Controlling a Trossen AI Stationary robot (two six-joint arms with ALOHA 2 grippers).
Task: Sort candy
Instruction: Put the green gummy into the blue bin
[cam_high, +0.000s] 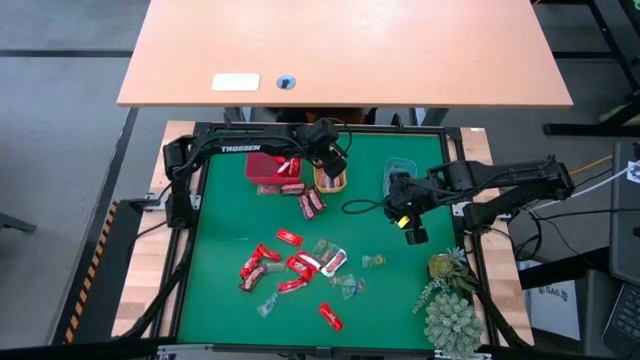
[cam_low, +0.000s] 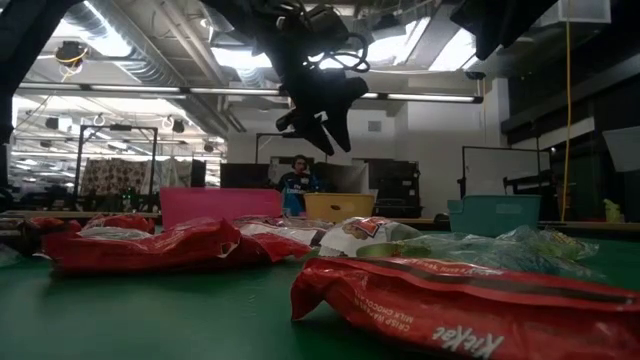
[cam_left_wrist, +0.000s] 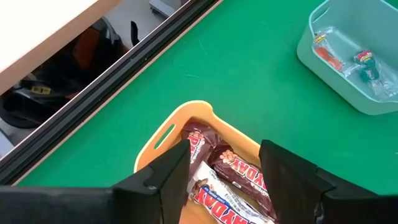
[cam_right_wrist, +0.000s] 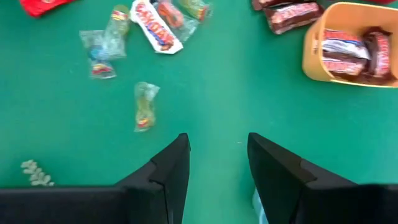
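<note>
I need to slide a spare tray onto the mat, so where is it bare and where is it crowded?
Bare mat lies along the left edge below the red tray, and mid-mat between the orange tray and the candy. That pile crowds the lower middle. The teal tray, right gripper and plant fill the right side.

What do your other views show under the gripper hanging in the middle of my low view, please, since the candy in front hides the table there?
Observer: That is the left gripper, open above the orange tray.
Operator: Is anything in that tray?
Observer: Yes, brown-and-white bars lie inside it.
Operator: And where is the other arm?
Observer: The right gripper hovers open and empty over bare mat, beside the teal tray.
</note>
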